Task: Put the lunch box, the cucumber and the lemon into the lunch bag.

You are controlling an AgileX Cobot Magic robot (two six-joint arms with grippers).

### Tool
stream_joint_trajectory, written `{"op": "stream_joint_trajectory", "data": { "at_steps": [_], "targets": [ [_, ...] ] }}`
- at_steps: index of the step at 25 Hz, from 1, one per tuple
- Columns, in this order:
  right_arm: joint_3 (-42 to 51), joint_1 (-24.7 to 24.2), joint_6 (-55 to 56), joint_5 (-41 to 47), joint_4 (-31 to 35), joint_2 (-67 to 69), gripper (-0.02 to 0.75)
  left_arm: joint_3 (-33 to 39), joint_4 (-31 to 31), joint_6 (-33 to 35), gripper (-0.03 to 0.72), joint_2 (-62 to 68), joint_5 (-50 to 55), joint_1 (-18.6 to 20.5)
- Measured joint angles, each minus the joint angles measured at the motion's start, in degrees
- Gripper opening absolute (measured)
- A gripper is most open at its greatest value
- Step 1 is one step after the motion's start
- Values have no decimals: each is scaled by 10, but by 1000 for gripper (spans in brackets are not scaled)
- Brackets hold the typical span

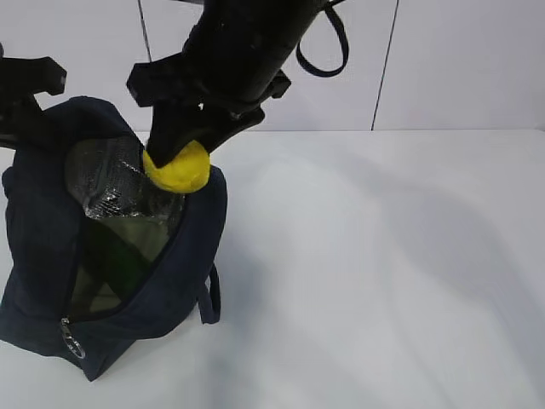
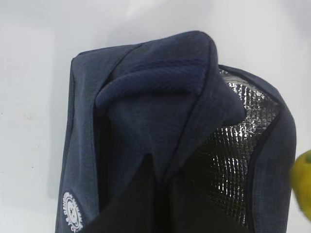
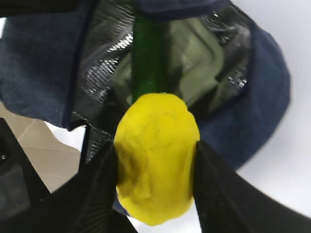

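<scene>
The navy lunch bag [image 1: 51, 247] stands at the left with its top open and foil lining [image 2: 233, 160] showing. Inside it lie the dark green cucumber [image 3: 148, 58] and the lunch box with its pale green lid [image 3: 197, 63]. My right gripper [image 1: 174, 152] is shut on the yellow lemon [image 3: 155, 160] and holds it just above the bag's opening, over the near end of the cucumber. My left gripper [image 2: 160, 182] is shut on the bag's raised fabric flap at the far left rim [image 1: 30, 128].
The bag rests on a white table [image 1: 383, 281] with a white tiled wall behind. A zipper ring pull [image 1: 73, 343] hangs at the bag's front corner and a handle loop [image 1: 213, 294] droops down its right side. The lemon [image 2: 303, 182] shows at the left wrist view's right edge.
</scene>
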Motion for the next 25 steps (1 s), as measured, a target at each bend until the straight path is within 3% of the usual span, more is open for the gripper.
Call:
{"op": "stream_joint_trajectory", "data": {
  "at_steps": [8, 19, 25],
  "targets": [
    [47, 4, -97, -91, 54, 0, 367, 0, 0, 0, -7, 0, 0, 0],
    [52, 4, -216, -109, 163, 70, 371, 0, -14, 0, -7, 0, 0, 0],
    [52, 4, -273, -114, 171, 79, 451, 0, -15, 0, -7, 0, 0, 0]
  ]
}}
